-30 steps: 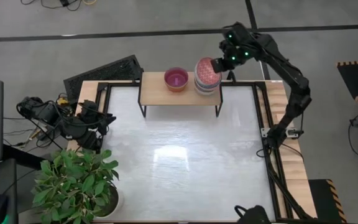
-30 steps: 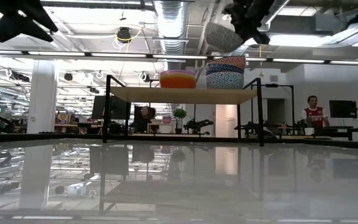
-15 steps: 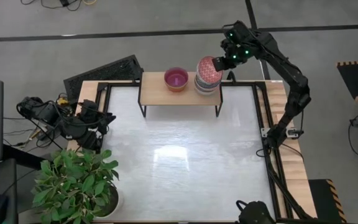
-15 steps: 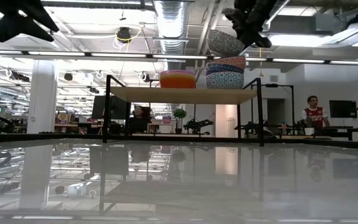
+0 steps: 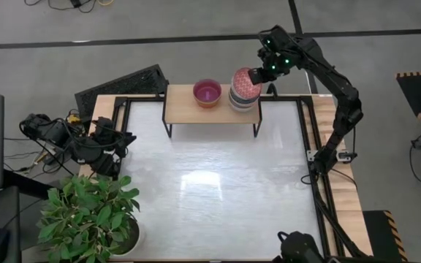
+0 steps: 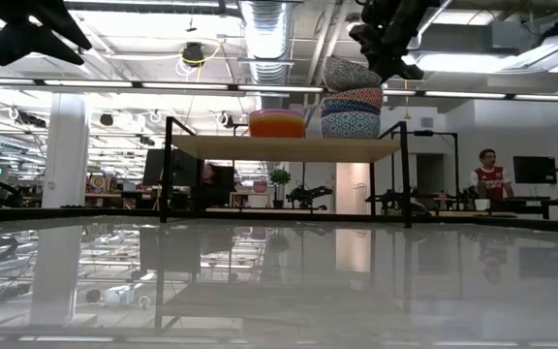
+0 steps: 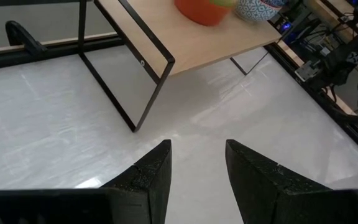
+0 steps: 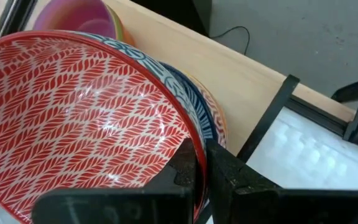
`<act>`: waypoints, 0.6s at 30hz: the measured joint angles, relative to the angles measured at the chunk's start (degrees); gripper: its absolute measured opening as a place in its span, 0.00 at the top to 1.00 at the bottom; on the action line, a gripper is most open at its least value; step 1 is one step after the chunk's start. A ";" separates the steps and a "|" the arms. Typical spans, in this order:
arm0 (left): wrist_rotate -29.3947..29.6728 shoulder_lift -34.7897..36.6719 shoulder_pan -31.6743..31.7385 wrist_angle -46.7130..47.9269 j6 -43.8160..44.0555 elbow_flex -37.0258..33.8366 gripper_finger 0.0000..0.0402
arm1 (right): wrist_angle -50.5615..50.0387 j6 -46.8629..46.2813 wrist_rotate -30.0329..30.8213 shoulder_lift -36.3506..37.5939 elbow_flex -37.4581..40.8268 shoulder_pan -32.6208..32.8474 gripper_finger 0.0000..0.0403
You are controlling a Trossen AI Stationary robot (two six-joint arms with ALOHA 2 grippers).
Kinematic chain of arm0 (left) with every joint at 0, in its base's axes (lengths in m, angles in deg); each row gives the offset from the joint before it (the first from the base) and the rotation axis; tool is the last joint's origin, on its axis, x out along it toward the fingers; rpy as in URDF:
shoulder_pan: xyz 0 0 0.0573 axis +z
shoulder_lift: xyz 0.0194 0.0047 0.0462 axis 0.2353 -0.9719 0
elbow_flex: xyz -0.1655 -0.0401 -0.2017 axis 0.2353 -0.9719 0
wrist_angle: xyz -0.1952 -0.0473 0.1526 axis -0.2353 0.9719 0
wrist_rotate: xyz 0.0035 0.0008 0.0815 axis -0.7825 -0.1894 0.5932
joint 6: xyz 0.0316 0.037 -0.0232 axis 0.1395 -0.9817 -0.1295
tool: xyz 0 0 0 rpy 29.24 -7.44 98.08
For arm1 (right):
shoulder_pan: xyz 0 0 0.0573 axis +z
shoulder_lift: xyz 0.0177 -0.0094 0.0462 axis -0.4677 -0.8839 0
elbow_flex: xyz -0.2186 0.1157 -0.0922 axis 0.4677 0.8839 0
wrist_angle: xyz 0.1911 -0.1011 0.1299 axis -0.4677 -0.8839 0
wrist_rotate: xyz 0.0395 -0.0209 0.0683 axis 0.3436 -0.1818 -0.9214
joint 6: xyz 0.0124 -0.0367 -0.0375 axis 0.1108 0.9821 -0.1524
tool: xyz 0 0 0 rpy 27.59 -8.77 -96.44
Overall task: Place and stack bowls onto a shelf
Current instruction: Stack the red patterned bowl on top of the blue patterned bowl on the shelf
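The shelf (image 5: pixel 210 108) stands at the table's far edge, with a light wooden top and black legs. On it sits a magenta bowl (image 5: pixel 207 93) nested in yellow and orange ones (image 6: pixel 277 123). To its right is a stack of patterned bowls (image 6: pixel 350 113). My right gripper (image 5: pixel 259 75) is over that stack's right side, shut on the red-patterned bowl (image 5: pixel 244 82). That bowl's grey underside (image 6: pixel 350 74) is at the stack's top. My left gripper (image 7: pixel 197 158) is open and waits over the table's left side, near the plant. My right gripper holds the red-patterned bowl by its rim (image 8: pixel 188 134) on the bowl's right side. One finger (image 8: pixel 182 171) is inside and one (image 8: pixel 229 174) is outside. The fingers come slanting down from the far right. The bowl is still tilted, its bottom meeting the stack's top bowl (image 6: pixel 352 96).
A potted plant (image 5: pixel 90 215) fills the near left corner. Cables and gear (image 5: pixel 64 135) lie by the left edge, and a dark panel (image 5: pixel 119 84) lies left of the shelf. A black frame (image 5: pixel 309 146) borders the white tabletop (image 5: pixel 210 190). A person (image 6: pixel 487 174) stands far behind.
My right gripper has come down toward the stack and lowered the red-patterned bowl, which is still tilted. The bowl hung clear above the stack a second ago; it now meets the stack's top. The gripper has stayed shut on its rim.
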 joint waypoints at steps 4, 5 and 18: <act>-0.01 0.00 0.01 0.09 -0.17 0.00 0.66 | -0.74 -0.02 -0.01 0.00 0.00 -0.35 0.91; -0.01 0.00 0.00 0.14 -0.17 0.00 0.66 | -0.68 -0.02 0.01 0.00 0.00 -0.35 0.91; -0.02 0.00 0.01 0.20 -0.13 0.00 0.66 | -1.77 -0.02 0.39 0.00 0.00 -0.60 0.91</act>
